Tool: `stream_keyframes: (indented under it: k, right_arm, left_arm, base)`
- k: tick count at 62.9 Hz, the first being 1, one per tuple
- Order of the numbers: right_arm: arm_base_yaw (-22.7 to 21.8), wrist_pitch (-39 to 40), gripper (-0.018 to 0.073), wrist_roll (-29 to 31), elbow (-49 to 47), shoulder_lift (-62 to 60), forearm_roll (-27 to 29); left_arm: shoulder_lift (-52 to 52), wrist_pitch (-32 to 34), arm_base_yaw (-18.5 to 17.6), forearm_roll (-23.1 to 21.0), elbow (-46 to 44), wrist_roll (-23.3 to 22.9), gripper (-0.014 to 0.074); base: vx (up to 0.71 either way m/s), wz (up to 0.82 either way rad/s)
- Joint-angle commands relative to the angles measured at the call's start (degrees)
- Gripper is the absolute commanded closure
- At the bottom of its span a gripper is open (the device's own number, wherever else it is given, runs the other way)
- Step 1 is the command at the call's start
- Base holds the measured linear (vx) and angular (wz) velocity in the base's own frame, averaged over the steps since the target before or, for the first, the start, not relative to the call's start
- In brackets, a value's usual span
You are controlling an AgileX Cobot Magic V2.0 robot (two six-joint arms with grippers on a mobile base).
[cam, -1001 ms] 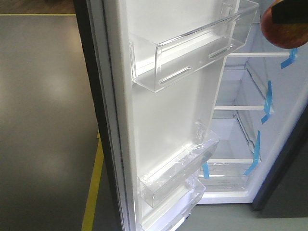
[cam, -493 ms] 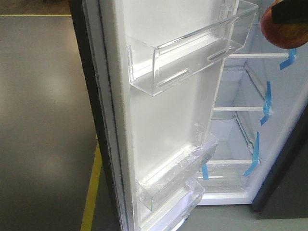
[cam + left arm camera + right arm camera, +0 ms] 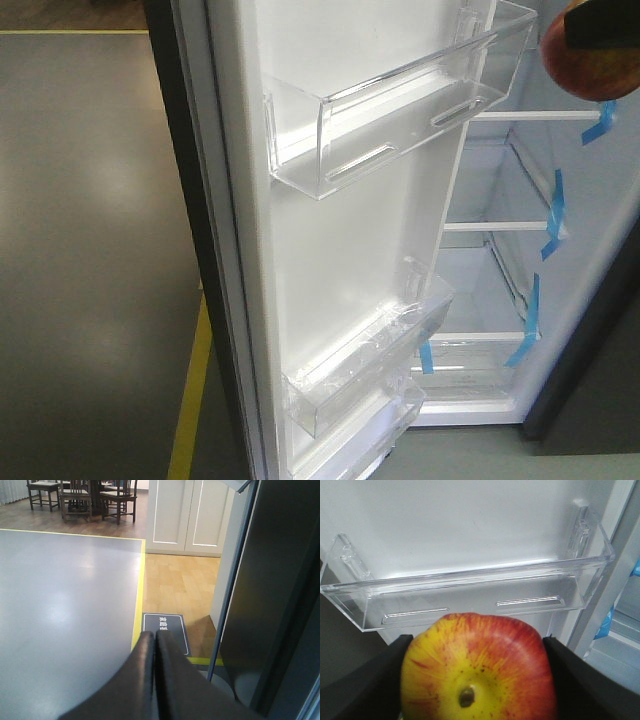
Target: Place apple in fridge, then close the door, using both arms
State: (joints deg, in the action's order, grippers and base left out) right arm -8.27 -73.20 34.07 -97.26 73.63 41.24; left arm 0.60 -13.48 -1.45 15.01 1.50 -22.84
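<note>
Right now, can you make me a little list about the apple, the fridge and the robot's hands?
apple: red and yellow, held in the right gripper, not set down yet
door: open
top door bin: empty
fridge: shelves look bare where they show
left gripper: shut, holding nothing

The front view's edge crops the apple and door.
</note>
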Motion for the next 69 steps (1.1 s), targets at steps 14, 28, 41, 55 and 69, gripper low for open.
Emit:
stream_keyframes:
  k: [14, 28, 41, 55, 69]
  right_arm:
    - [-0.21, 0.14, 0.0566, 0.31, -1.72, -1.39, 2.8]
    - [-0.21, 0.14, 0.0566, 0.31, -1.72, -1.39, 2.8]
    - [-0.21, 0.14, 0.0566, 0.31, -1.72, -1.39, 2.8]
    - [-0.21, 0.14, 0.0566, 0.31, -1.72, -1.39, 2.8]
    - [-0.21, 0.14, 0.0566, 0.31, -1.72, -1.39, 2.8]
  left_arm:
    - [0.82, 4.04, -0.36, -0.14, 1.59, -0.04, 0.0603]
    - [0.82, 4.04, -0.36, -0.14, 1.59, -0.04, 0.0603]
    - [0.82, 4.04, -0.36, -0.14, 1.59, -0.04, 0.0603]
    - [0.82, 4.04, -0.36, -0.14, 1.59, -0.04, 0.0603]
    - [0.82, 4.04, -0.36, -0.14, 1.59, -0.04, 0.0603]
  base:
    - [0.0, 0.0]
    - [0.0, 0.0]
    - [0.0, 0.0]
    - [0.0, 0.0]
    - [0.0, 0.0]
